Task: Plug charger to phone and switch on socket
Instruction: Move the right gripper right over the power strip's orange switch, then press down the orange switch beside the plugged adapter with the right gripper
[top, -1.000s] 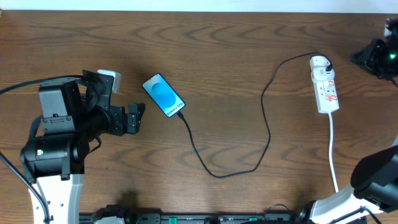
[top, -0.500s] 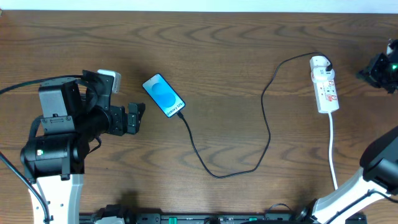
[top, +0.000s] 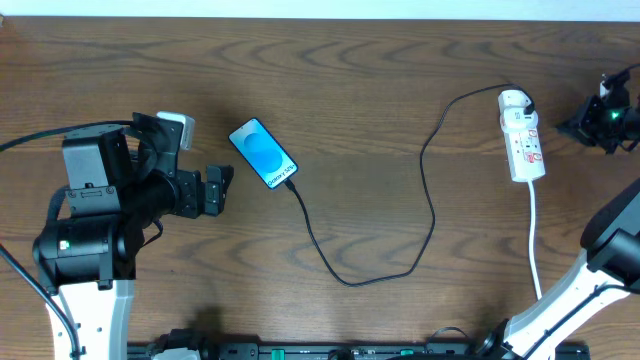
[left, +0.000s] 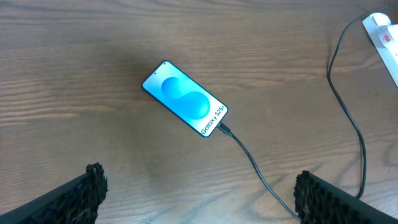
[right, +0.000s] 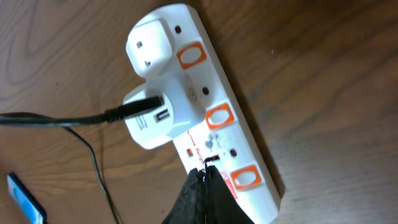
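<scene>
Charger (top: 430, 200) tip sits in phone (top: 263, 153), counter (top: 400, 80) left-centre, so step = switching socket (top: 521, 135), far right. Right pincer (right: 205, 180) pinched closed, empty, nr strip; next, prob. press switch by adapter. Left pincer (left: 199, 183) wide apart, empty.

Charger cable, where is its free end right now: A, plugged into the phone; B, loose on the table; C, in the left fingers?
A: the charger cable runs into the bottom edge of the phone, beside the Galaxy S25+ text.
</scene>
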